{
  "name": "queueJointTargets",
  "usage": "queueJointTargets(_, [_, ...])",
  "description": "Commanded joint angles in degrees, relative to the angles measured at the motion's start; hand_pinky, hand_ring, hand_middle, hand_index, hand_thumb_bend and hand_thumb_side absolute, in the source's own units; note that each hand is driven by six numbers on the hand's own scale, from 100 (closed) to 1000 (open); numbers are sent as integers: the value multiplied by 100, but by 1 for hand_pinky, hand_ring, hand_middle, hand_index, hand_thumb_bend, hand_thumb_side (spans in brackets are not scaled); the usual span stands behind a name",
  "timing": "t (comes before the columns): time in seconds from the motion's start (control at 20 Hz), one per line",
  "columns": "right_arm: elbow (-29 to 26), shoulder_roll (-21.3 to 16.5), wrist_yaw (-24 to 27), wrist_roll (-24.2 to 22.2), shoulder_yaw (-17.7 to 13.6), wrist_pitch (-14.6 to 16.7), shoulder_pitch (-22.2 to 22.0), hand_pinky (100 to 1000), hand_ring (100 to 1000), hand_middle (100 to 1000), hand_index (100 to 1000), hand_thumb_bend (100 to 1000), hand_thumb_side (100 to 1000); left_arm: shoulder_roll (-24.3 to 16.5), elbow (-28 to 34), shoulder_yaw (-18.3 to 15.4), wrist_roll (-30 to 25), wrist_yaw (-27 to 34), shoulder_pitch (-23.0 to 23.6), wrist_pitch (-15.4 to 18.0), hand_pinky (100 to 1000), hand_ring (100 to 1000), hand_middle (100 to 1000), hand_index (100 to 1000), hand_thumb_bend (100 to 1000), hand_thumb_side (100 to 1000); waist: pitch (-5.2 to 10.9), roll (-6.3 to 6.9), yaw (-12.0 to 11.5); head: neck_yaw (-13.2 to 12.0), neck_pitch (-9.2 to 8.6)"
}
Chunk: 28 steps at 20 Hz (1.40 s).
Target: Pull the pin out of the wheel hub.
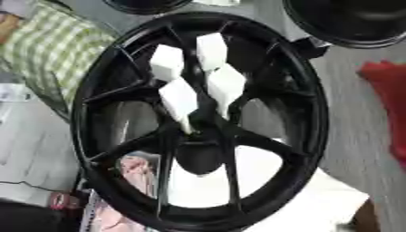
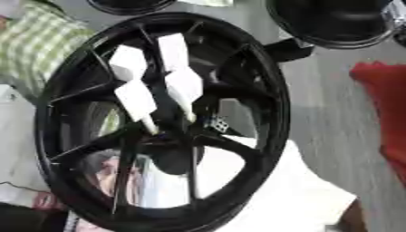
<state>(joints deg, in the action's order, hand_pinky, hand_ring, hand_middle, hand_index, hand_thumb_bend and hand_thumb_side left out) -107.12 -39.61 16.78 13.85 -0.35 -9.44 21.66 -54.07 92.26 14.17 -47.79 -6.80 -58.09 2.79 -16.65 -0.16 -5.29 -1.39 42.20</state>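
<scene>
Fingers are hard to read; four white blocky pieces (image 1: 181,97) stand over the middle of the black spoked wheel rim (image 1: 313,136), the lower two tapering down toward the dark round hub (image 1: 198,156). I cannot tell whether they are part of the right hand (image 2: 184,84), or whether it is open or gripping anything. The pin cannot be made out among them. The wheel stands tilted on the white worktop (image 1: 317,213), filling most of the view. A green-and-white checked cloth (image 1: 44,43) lies beside its upper left, a red thing (image 2: 380,104) at the right edge, and another black round rim (image 1: 353,20) just beyond.
</scene>
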Motion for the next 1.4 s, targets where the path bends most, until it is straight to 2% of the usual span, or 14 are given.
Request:
queueJointTargets(0.05, [-28,-198,-20,13,-82,6,59,882,754,632,753,288,339,-249,79,-129,14,9,-56,1,736,738,771,861,210,573,97,-6,3,-14,-23])
queueJointTargets(0.6, [-13,-195,-20,13,-81,5,54,881,754,631,753,288,338,-226,145,-18,-94,54,-69,13,741,746,779,874,237,584,120,-3,-3,-15,-33])
queueJointTargets(0.95, [-4,-193,-13,1,-53,-4,74,881,754,631,753,287,339,-131,349,498,-410,-132,-157,-51,771,792,809,891,335,603,136,18,17,-57,-49])
queueJointTargets(1.1, [1,-188,-9,-5,-44,-8,74,882,754,631,753,286,339,-13,248,720,-417,-236,-254,-105,785,811,822,891,394,611,147,30,38,-79,-55])
queueJointTargets(1.4, [4,-175,-3,-15,-27,-8,85,882,753,631,753,284,343,287,-88,1024,-418,-393,-497,-147,793,825,837,893,449,635,164,49,66,-106,-55])
